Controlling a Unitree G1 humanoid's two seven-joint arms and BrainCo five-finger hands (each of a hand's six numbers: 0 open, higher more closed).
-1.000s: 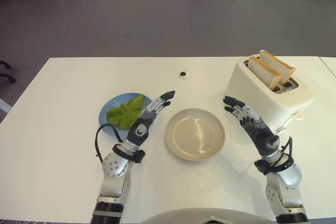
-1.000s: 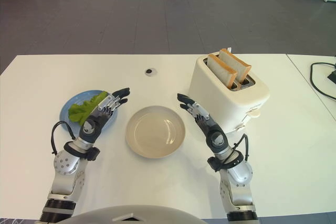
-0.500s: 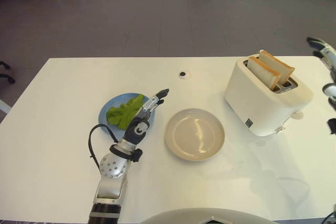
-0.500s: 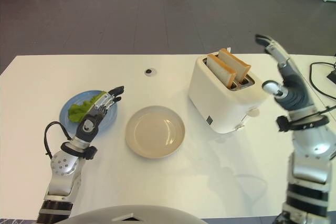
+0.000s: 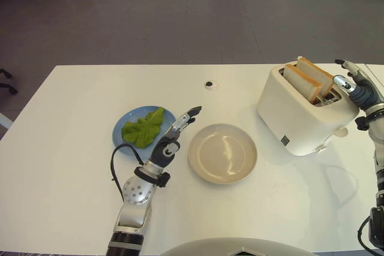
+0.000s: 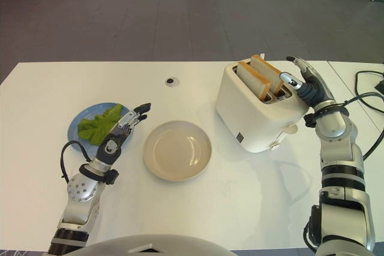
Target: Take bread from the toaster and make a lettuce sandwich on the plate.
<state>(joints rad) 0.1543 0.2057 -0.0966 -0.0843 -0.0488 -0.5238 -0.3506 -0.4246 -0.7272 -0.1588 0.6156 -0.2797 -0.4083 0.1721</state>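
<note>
Barely started: both bread slices (image 6: 262, 77) are in the toaster (image 6: 258, 118) at 2 o'clock from the bare plate (image 6: 177, 150), lettuce (image 6: 101, 125) at 9 o'clock. Right hand (image 6: 306, 87), fingers spread and holding nothing, has moved across to right beside the slices; left hand (image 6: 123, 129), flat with fingers straight, hardly budged.

No legible text; the label (image 5: 284, 142) on the toaster (image 5: 303, 115) is unreadable.

bread slices (image 6: 259, 77): lower halves hidden in toaster (image 6: 252, 112) slots. lettuce (image 6: 99, 125) covers part of blue plate (image 6: 75, 131). small dark round item (image 6: 172, 80) on counter (image 6: 198, 208): too small to identify.
</note>
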